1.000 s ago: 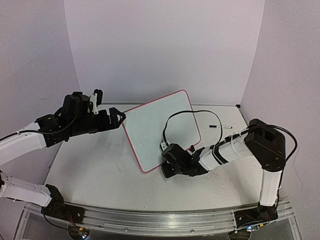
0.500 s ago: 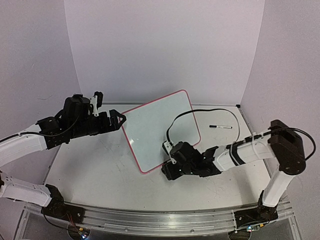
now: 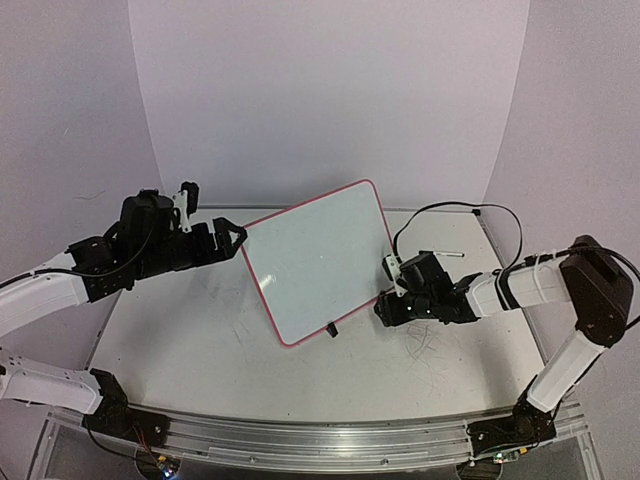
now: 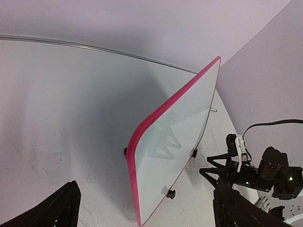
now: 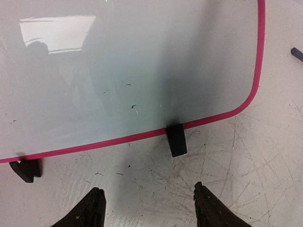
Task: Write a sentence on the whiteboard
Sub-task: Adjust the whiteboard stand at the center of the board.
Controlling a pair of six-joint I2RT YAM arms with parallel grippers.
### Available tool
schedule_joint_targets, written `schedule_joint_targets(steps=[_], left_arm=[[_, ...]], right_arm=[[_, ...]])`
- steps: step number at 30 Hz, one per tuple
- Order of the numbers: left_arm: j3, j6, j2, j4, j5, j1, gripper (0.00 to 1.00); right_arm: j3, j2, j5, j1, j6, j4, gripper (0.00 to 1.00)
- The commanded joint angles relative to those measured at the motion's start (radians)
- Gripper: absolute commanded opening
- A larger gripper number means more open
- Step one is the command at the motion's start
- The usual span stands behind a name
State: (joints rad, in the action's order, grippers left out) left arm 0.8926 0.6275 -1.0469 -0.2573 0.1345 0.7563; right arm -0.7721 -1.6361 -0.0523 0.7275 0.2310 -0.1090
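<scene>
So the whiteboard (image 3: 320, 260) is standing propped up around the middle of the desk (image 3: 170, 340), leaning back. It's sitting at an angle, with the left end of its bottom edge closer to the arms than the right end. The pink-red frame is running all the way round. The face is looking glossy white, with just a few tiny specks showing in the right wrist view.

The left pincer (image 3: 233, 240) is hovering off the desk just beside the board's upper left edge, not touching it as far as I can tell. Its jaws are spread wide and holding nothing. From its own camera the board is showing at a slant between the two fingers.

The right pincer (image 5: 147, 189) is sitting low over the desk just in front of the board's lower right corner. It's aiming at the bottom edge but staying apart from it. Its jaws are spread too, with only bare desk between them. One of the stand's black feet (image 5: 176, 140) is poking out from under the frame right ahead of it, and another is sitting further left.

A pen (image 3: 447, 254) is lying flat on the desk behind the right arm, well apart from the board. A black cable (image 3: 450, 208) is looping up over that wrist. Faint grey scribbles (image 5: 246, 161) are covering the desk around there.
</scene>
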Motion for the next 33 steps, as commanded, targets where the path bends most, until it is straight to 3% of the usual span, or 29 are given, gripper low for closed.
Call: schedule_joint_targets(steps=[1,13,21,30,33], left_arm=[[0.006,0.007,-0.020,0.034,-0.003,0.000,0.99],[-0.015,0.022,-0.035,0.069,-0.016,0.000,0.99],[-0.011,0.023,-0.067,0.117,-0.028,0.000,0.98],[0.017,0.000,-0.072,0.116,-0.018,0.000,0.98],[0.019,-0.016,-0.067,0.114,0.012,0.000,0.98]], right_arm=[[-0.018,-0.065,0.086,-0.047,-0.053,-0.089,0.57],[-0.111,-0.240,0.053,-0.071,-0.109,-0.166,0.46],[-0.119,-0.256,0.036,-0.071,-0.124,-0.187,0.27],[-0.078,-0.226,0.041,-0.011,0.018,-0.157,0.02],[-0.068,-0.217,-0.011,0.038,0.093,-0.125,0.00]])
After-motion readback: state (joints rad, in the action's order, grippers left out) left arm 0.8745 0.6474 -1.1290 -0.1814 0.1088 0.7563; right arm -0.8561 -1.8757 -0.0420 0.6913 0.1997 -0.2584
